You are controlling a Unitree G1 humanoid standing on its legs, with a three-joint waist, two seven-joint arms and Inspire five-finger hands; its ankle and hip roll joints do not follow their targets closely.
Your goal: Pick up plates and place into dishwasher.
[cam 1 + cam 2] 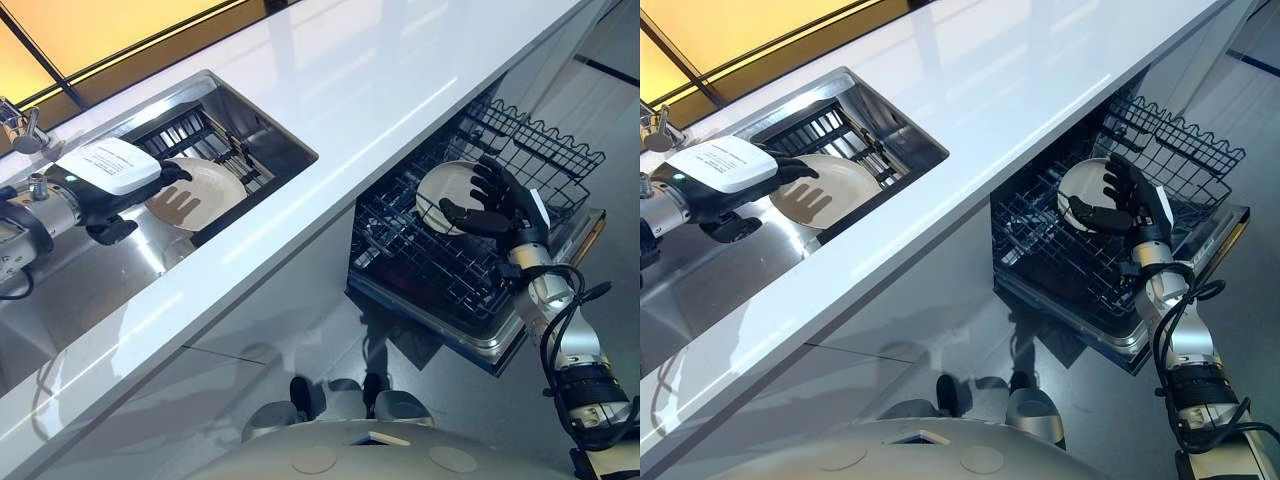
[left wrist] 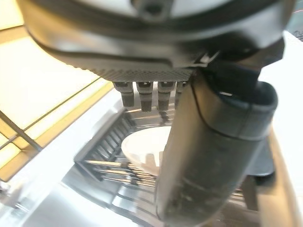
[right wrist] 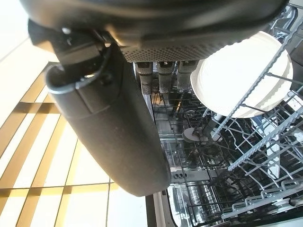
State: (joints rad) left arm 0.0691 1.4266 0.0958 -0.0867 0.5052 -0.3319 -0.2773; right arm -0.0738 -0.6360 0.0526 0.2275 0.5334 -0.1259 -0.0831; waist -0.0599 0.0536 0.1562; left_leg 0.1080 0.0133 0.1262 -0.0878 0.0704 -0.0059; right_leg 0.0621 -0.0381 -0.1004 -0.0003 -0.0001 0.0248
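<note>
Left hand (image 1: 120, 188) over the sink (image 1: 100, 270): fingers straight and apart, reaching above one plate (image 1: 210, 190) that leans in the sink rack (image 1: 190, 128). Can't tell if I touch it.

Right hand (image 1: 502, 205) at the pulled-out dishwasher rack (image 1: 430, 272): fingers spread loose, clamped on nothing. A second plate (image 1: 445, 185) stands on edge in the rack's far part, just beside my thumb.
</note>
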